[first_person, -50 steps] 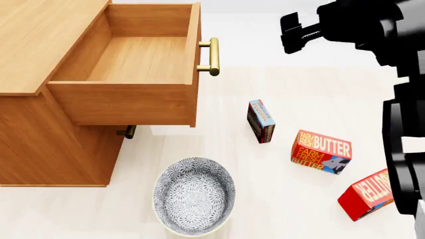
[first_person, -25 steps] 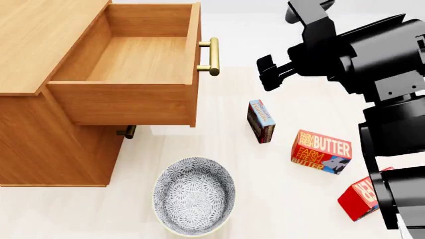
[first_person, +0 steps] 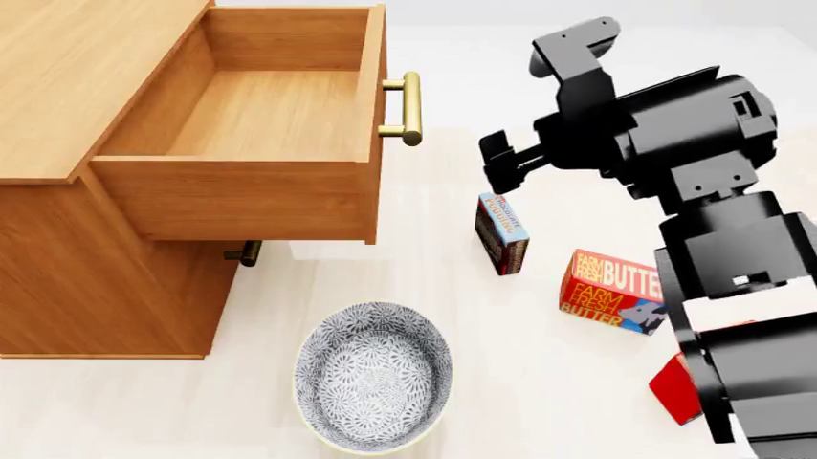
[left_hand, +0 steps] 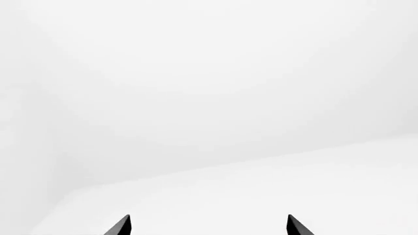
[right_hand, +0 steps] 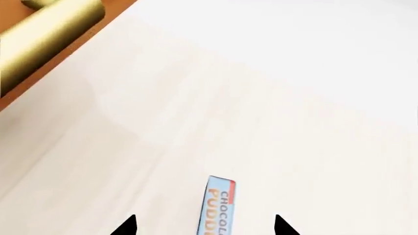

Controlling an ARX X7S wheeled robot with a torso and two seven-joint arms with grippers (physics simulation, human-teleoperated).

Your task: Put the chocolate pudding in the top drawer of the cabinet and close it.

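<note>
Boxy light-brown wooden cabinet [first_person: 77, 258]: matt, visible grain. Open upper wooden drawer [first_person: 262, 115], at 10 o'clock in the head view: plain, unvarnished-looking wood inside. Brass bar handle [first_person: 410, 108]: polished metal with soft sheen. Small dark-brown chocolate pudding box [first_person: 502, 232]: printed cardboard, smooth. Orange-red butter box [first_person: 610, 290]: glossy printed card. Grey-patterned round bowl [first_person: 373, 377], at 6 o'clock: smooth ceramic look. Black right arm [first_person: 690, 143]: matt plastic-like casing.

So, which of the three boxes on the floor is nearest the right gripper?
The chocolate pudding, the thin dark-sided box with a blue face, just under the right gripper; both butter boxes lie farther away.
</note>
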